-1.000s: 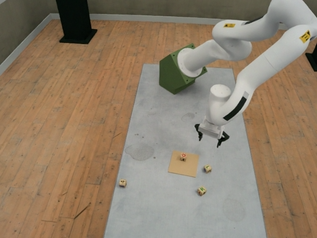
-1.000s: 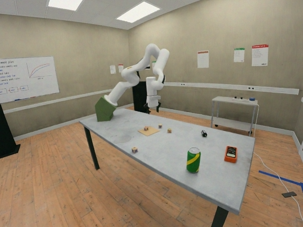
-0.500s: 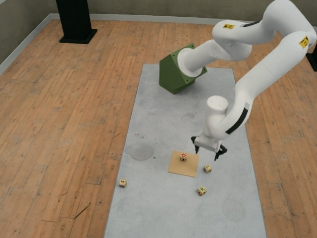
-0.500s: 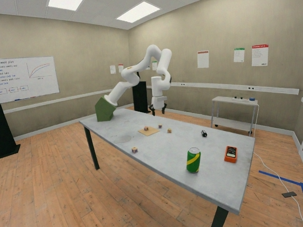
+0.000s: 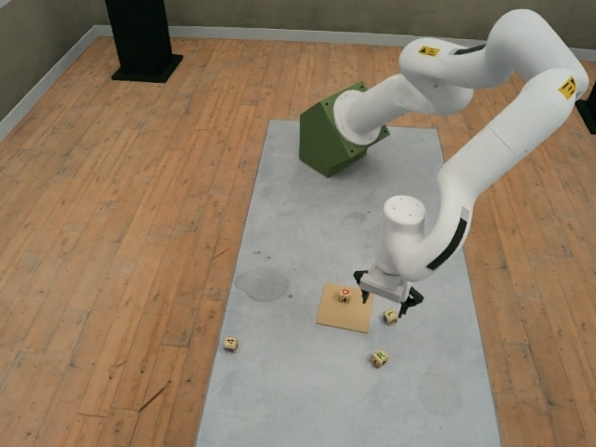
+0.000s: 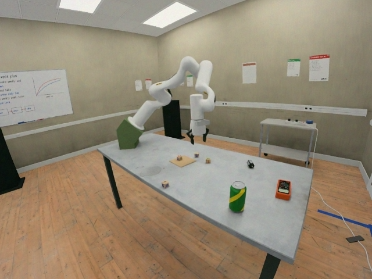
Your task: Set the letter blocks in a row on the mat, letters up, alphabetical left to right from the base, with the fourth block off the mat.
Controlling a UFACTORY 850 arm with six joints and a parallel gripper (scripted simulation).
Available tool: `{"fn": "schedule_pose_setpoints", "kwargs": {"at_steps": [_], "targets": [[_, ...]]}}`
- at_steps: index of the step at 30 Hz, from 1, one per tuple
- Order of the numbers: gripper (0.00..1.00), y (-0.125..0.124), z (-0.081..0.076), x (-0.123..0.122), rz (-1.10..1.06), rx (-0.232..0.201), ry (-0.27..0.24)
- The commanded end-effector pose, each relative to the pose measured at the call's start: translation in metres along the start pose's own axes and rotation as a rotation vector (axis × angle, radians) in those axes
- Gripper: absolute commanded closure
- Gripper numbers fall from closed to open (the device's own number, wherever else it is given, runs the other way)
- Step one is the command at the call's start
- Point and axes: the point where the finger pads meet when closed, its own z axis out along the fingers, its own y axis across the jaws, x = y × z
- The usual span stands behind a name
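A tan mat [image 5: 345,307] lies on the grey table. One block with a red letter on top, too small to read surely, [image 5: 345,293] stands on the mat's far part; it also shows in the exterior view [image 6: 179,157]. The L block [image 5: 389,316] [image 6: 196,154] sits on the table just right of the mat. The R block [image 5: 379,358] [image 6: 207,160] lies further from the base. A block with a dark mark like a 4 [image 5: 231,343] [image 6: 164,183] sits near the table's left edge. My gripper [image 5: 385,300] [image 6: 198,138] is open and empty, hanging well above the table, roughly over the L block.
The green robot base [image 5: 331,132] stands at the table's far end. A green can [image 6: 237,196], an orange device [image 6: 283,189] and a small black object [image 6: 250,164] sit beyond the blocks. A grey cart [image 6: 288,139] stands off the table.
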Motion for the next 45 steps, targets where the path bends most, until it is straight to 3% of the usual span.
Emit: {"fn": "schedule_pose_setpoints", "kwargs": {"at_steps": [1, 38, 40, 43, 45], "targets": [[0.00, 0.000, -0.001, 0.001, -0.001, 0.000, 0.002], [0.00, 0.000, -0.001, 0.001, -0.001, 0.000, 0.002], [0.00, 0.013, 0.000, -0.007, -0.001, 0.000, -0.001], [0.00, 0.057, 0.000, -0.038, -0.003, 0.001, -0.007], [0.00, 0.074, 0.000, -0.051, -0.003, 0.002, -0.008]]}}
